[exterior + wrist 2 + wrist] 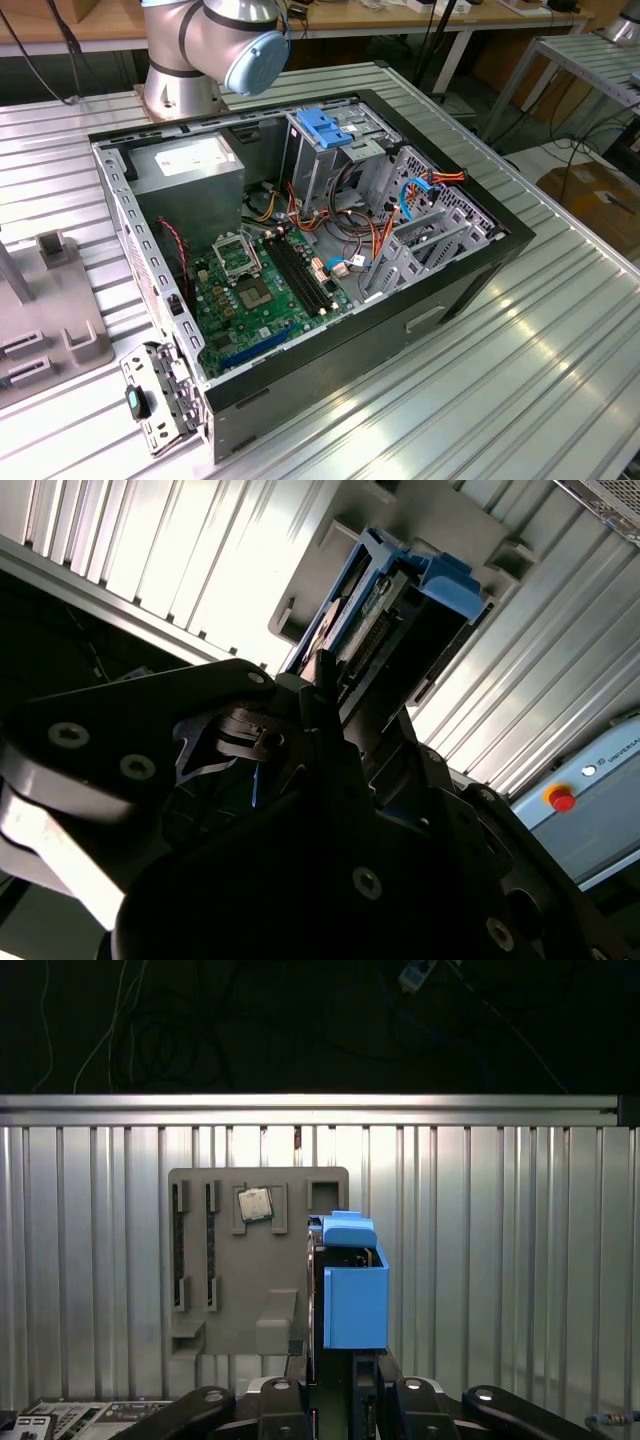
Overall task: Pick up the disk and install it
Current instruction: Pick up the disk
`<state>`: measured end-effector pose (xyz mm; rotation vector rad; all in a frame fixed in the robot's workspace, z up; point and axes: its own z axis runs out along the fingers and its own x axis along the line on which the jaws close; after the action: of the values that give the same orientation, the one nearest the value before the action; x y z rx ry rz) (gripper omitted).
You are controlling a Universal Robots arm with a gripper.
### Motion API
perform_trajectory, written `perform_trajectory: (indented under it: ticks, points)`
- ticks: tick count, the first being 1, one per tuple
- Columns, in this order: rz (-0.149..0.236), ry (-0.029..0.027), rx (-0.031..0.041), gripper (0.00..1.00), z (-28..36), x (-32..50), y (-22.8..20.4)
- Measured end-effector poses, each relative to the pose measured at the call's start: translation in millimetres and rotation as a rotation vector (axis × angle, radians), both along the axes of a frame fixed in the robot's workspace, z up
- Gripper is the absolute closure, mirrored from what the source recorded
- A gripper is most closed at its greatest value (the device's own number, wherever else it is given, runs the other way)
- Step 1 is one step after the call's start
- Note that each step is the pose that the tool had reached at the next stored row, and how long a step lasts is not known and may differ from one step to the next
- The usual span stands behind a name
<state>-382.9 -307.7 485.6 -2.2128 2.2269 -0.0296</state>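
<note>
The disk stands on edge in its blue plastic carrier frame, held up in my gripper above a grey slotted fixture plate on the ribbed metal table. In the second wrist view the disk is held up above the grey holder with its connector end toward me. My gripper is right at the disk's near end, its black body straddling it. It has hold of the disk.
A small square chip lies in a fixture pocket. The open computer case lies on the table with motherboard, grey power supply and a drive cage topped by a light-blue bracket. A red button sits nearby.
</note>
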Motion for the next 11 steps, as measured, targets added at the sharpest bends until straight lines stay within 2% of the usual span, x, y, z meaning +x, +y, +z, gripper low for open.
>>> perform_trajectory:
  ticks: [3,6,7,11]
  points:
    - [0.000,0.0000,0.0000,0.65,0.0,5.7,0.0]
    - [0.000,-0.0001,-0.0003,0.65,1.4,5.7,0.0]
    - [0.000,0.0001,-0.0004,0.65,6.0,5.7,0.0]
    - [0.000,0.0000,-0.0003,0.65,6.8,5.7,0.0]
